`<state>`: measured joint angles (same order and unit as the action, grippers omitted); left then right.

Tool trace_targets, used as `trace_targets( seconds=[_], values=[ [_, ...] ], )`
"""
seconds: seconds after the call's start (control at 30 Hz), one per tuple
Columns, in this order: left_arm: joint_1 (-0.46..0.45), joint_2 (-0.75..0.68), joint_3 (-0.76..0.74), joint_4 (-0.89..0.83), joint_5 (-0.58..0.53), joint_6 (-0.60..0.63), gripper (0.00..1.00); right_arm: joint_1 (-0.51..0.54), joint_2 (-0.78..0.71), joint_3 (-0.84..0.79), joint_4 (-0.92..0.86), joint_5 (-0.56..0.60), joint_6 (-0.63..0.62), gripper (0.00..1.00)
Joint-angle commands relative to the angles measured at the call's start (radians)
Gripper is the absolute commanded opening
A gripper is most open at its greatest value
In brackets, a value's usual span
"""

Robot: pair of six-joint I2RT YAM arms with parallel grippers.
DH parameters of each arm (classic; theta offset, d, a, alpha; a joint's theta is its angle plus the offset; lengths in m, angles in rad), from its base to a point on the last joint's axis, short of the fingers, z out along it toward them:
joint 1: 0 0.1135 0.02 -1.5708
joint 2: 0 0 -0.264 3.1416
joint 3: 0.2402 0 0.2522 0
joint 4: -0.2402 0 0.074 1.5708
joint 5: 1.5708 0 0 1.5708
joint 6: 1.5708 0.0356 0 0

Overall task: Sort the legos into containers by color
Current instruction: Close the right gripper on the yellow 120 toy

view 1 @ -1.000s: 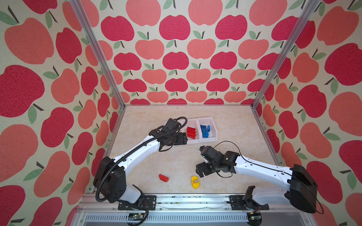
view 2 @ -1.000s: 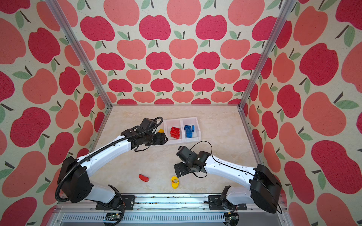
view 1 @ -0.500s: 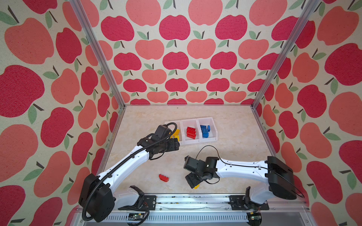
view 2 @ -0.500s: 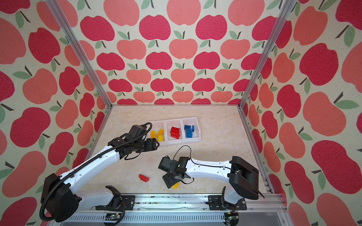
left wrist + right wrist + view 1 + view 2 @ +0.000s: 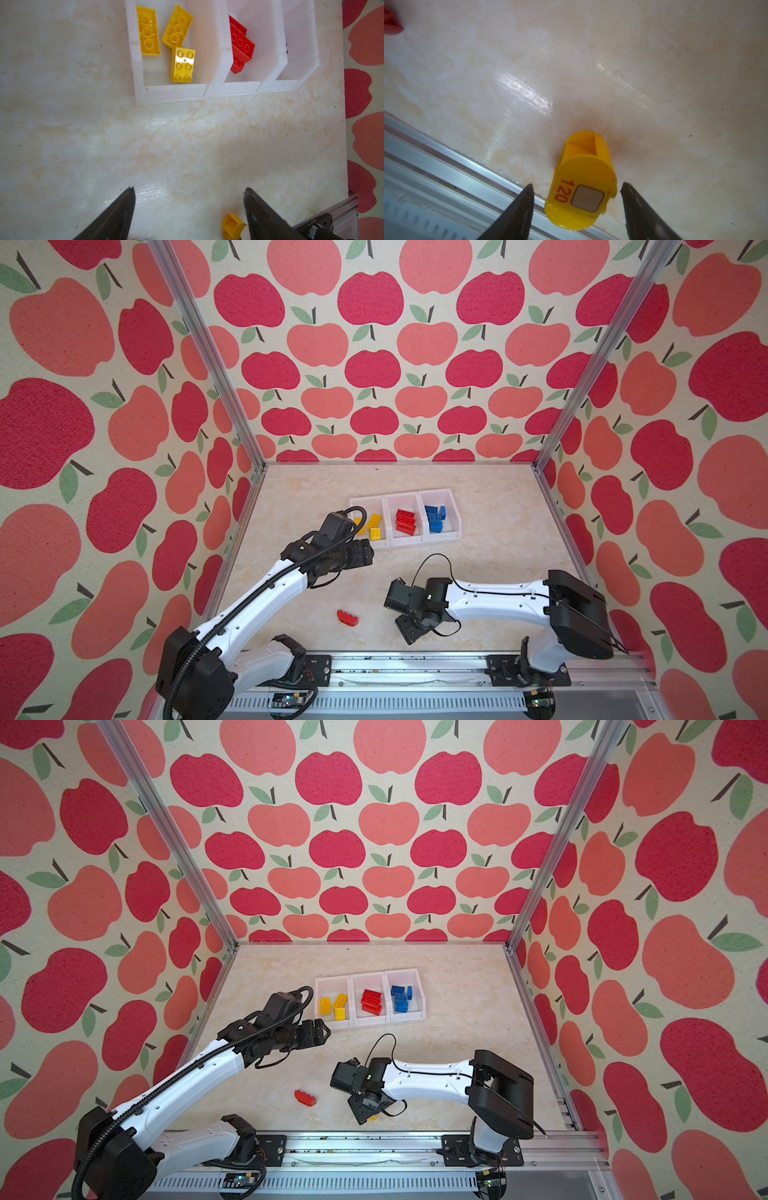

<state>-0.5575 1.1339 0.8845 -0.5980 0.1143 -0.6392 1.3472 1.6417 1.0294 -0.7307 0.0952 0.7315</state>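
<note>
Marble tabletop (image 5: 591,62): right gripper (image 5: 576,185) straddles the yellow 120 piece (image 5: 581,166).

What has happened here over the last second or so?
The right gripper swung toward the front and now straddles the rounded yellow piece, jaws narrowing but not yet touching it. The left gripper drew back from the bins, open and empty. The loose red brick and the bins themselves stayed put.
</note>
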Motion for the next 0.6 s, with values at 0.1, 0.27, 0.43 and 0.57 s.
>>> trace_targets(
  seconds=[0.1,0.27,0.43,0.57],
  values=[
    [0.006,-0.071,-0.044,-0.029,-0.041,-0.044,0.84,-0.035,0.021,-0.009,0.000,-0.027,-0.023,0.61],
    [0.005,-0.094,-0.055,-0.049,-0.054,-0.057,0.84,-0.049,0.039,-0.011,0.014,-0.055,-0.044,0.54],
    [0.006,-0.096,-0.046,-0.062,-0.065,-0.057,0.84,-0.064,0.048,-0.014,0.017,-0.077,-0.052,0.43],
    [0.006,-0.095,-0.039,-0.066,-0.070,-0.058,0.84,-0.078,0.032,-0.012,0.013,-0.072,-0.062,0.36]
  ],
)
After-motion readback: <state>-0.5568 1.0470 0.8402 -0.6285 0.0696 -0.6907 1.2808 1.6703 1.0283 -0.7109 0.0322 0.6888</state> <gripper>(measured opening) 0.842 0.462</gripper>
